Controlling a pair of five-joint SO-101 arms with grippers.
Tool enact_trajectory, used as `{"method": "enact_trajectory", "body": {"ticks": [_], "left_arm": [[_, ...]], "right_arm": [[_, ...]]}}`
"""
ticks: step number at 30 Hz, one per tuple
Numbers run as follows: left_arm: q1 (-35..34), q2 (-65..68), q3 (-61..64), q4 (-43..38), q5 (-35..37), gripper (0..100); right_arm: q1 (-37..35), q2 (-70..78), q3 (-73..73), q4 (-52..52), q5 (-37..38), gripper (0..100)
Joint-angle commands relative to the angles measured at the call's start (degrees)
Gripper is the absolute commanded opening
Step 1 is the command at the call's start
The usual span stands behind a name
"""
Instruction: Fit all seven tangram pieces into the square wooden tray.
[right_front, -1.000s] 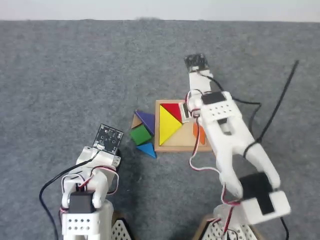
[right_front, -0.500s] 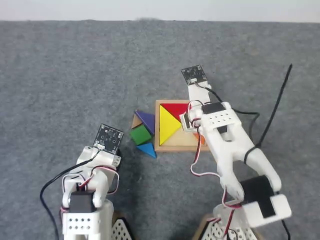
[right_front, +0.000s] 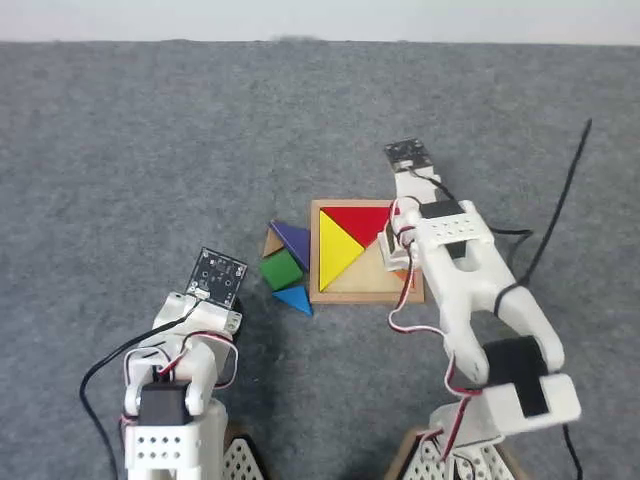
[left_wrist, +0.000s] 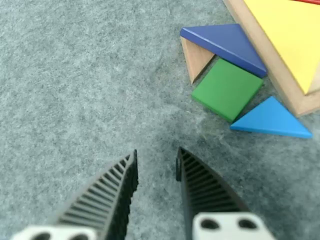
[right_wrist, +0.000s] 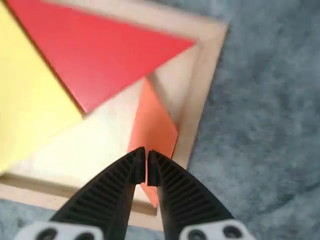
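Observation:
The square wooden tray (right_front: 330, 293) holds a yellow triangle (right_front: 338, 248) and a red triangle (right_front: 362, 222). In the right wrist view my right gripper (right_wrist: 145, 156) is shut, its tips over an orange piece (right_wrist: 154, 125) that lies slanted inside the tray's rim (right_wrist: 202, 90). Four pieces lie on the carpet left of the tray: a dark blue triangle (left_wrist: 225, 42), a tan triangle (left_wrist: 196, 57), a green square (left_wrist: 227, 89) and a blue triangle (left_wrist: 272, 120). My left gripper (left_wrist: 155, 160) is open above bare carpet, short of these pieces.
Grey carpet (right_front: 150, 150) covers the whole table, with wide free room to the left and behind the tray. A black cable (right_front: 560, 200) runs off to the right of the right arm (right_front: 445, 240). The left arm's base (right_front: 165, 420) sits at the near edge.
The right arm moved down and a little right, to the tray's right edge. The left arm and the loose pieces have not moved.

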Motion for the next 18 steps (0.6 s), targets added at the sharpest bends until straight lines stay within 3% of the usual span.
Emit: {"method": "enact_trajectory", "body": {"ticks": [1, 10, 18], "left_arm": [[-0.3, -0.9, -0.5, -0.8, -0.3, 13], [-0.3, -0.9, -0.5, -0.8, -0.3, 13], [-0.3, -0.9, -0.5, -0.8, -0.3, 13]], "right_arm": [[0.8, -9.8, 3.7, -6.0, 1.5, 0.9], [2.1, -1.8, 3.6, -3.8, 1.7, 0.9], [-1.6, 2.8, 1.1, -1.2, 3.3, 0.9]]}}
